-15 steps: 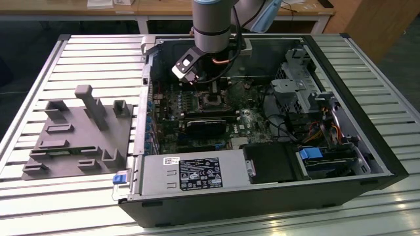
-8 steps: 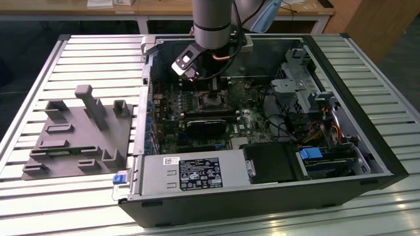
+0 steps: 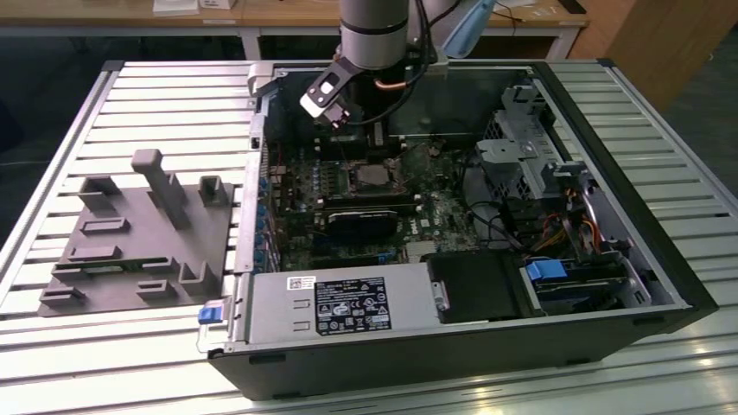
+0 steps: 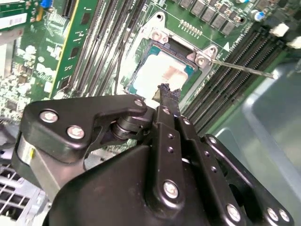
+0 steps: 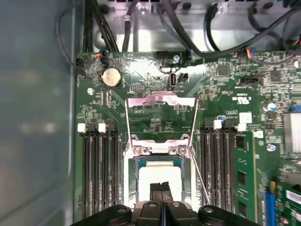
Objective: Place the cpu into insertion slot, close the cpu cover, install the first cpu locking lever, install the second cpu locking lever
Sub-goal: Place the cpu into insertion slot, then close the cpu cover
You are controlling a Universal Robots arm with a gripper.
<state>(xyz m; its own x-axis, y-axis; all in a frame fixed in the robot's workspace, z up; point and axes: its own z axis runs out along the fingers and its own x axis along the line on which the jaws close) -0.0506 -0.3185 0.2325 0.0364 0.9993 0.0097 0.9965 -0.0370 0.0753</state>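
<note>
Open computer case (image 3: 645,259) lies on slatted bench (image 3: 150,104). Claw (image 5: 162,188) down inside case, tips pinched narrow with nothing between them, right over cpu (image 5: 160,173); contact, cannot tell. Cpu sits flat in insertion slot (image 5: 130,175), mid green board (image 5: 150,66). Cpu cover (image 5: 162,100) tipped up open, off chip. Thin locking lever (image 4: 244,69) loose, angled across memory slots (image 4: 225,87). Grey fixture (image 3: 138,233) toward bench edge, apart from case.

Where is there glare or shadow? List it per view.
Both wrist views: the cpu glares white. Second wrist view: the hand is dark. Exterior view: the table slats shine; the computer case interior is shadowed.
</note>
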